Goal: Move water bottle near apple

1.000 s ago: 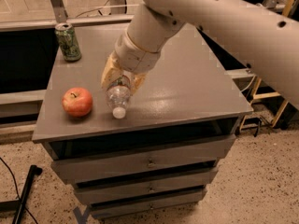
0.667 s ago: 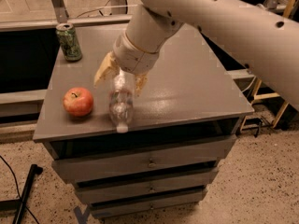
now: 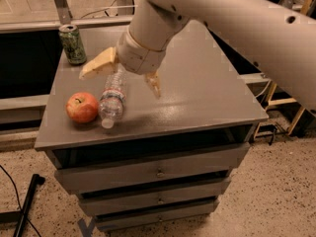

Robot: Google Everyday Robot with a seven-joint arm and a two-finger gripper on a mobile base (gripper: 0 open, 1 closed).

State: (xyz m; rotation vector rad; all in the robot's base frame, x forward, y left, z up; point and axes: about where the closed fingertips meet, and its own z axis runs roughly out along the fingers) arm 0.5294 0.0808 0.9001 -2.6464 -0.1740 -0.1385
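The water bottle [image 3: 112, 98] lies on its side on the grey cabinet top [image 3: 197, 93], white cap toward the front edge, right beside the red-orange apple [image 3: 82, 107] and about touching it. My gripper [image 3: 121, 78] hangs just above the bottle's rear end, open, with one tan finger [image 3: 98, 64] spread to the left and the other [image 3: 154, 84] to the right. It holds nothing. The arm's white wrist hides the bottle's base.
A green drink can [image 3: 72, 44] stands at the back left corner of the cabinet top. The cabinet has drawers [image 3: 158, 172] below. A dark counter and window frame lie behind; a wooden frame [image 3: 289, 107] stands to the right on the speckled floor.
The gripper has opened and let go of the bottle, then lifted slightly. The bottle now lies closer to the apple than before.
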